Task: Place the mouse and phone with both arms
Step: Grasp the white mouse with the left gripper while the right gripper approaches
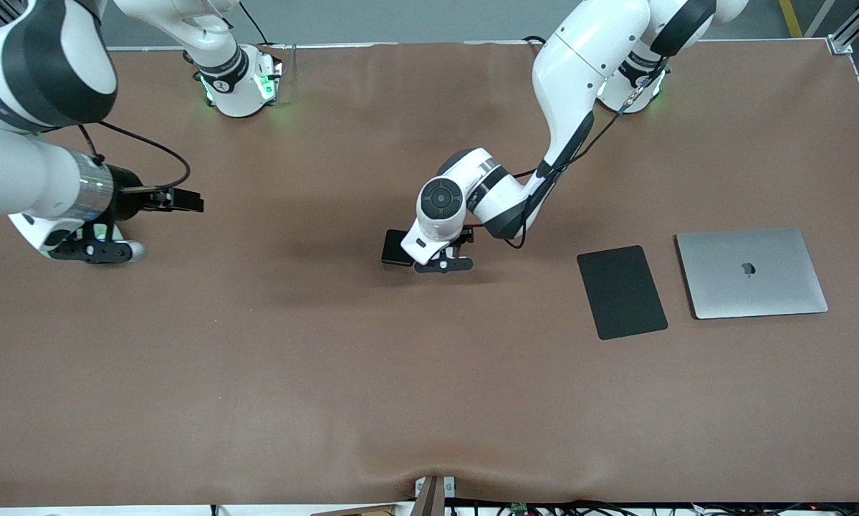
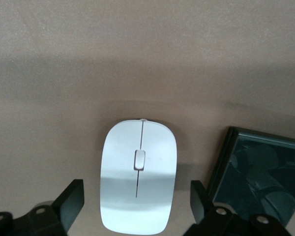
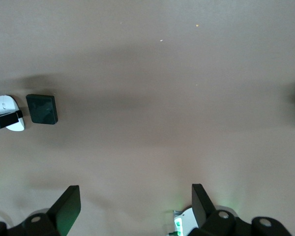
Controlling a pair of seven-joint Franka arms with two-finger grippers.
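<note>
The white mouse (image 2: 137, 179) lies flat on the brown table between the fingers (image 2: 71, 199) of my left gripper (image 2: 136, 183). The gripper is open, with a narrow gap of table showing on each side of the mouse. The arm's wrist hides the mouse in the front view, where my left gripper (image 1: 443, 264) is down at the table's middle. The black phone (image 1: 397, 247) lies right beside the mouse, toward the right arm's end; its corner (image 2: 258, 177) shows in the left wrist view. My right gripper (image 1: 99, 251) moves open and empty above the table at the right arm's end.
A thin black mouse pad (image 1: 621, 291) and a closed silver laptop (image 1: 751, 272) lie side by side toward the left arm's end of the table. The right wrist view shows the phone (image 3: 42, 109) and mouse (image 3: 7, 113) far off.
</note>
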